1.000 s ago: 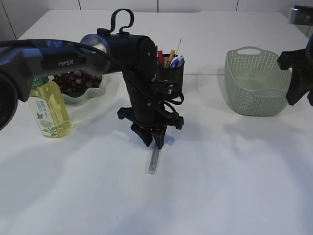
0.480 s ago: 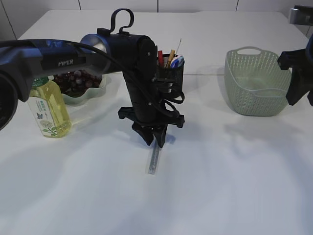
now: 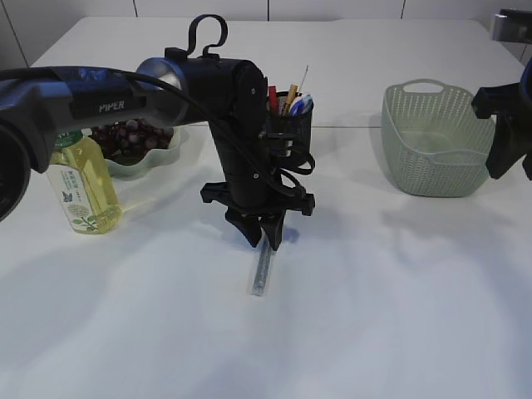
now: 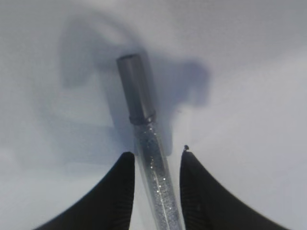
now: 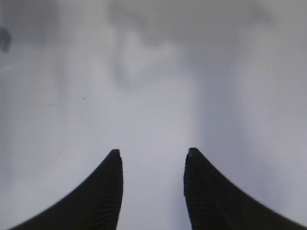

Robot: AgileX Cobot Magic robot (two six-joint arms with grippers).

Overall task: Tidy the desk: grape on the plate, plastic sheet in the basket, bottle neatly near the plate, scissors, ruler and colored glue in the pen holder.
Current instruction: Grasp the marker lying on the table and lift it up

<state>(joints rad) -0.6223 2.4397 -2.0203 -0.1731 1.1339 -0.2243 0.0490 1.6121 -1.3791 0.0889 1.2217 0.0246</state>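
Your left arm crosses the plate [image 3: 158,158]; the grapes [image 3: 125,135] are half hidden. The bottle [image 3: 81,184] stands near the left edge, just in front of the plate. At centre, the left gripper [image 3: 264,241] points down, jaws part open and astride the glue [image 4: 149,158]. You cannot tell whether the fingers [image 4: 115,196] touch the tube; its clear end reaches toward you on the table. The pen holder [image 3: 293,125] is hidden low by the arm. The basket [image 3: 436,150] is far right. The right gripper [image 5: 152,191] is cut off there, half open, empty. The near table [image 3: 399,332] is bare.
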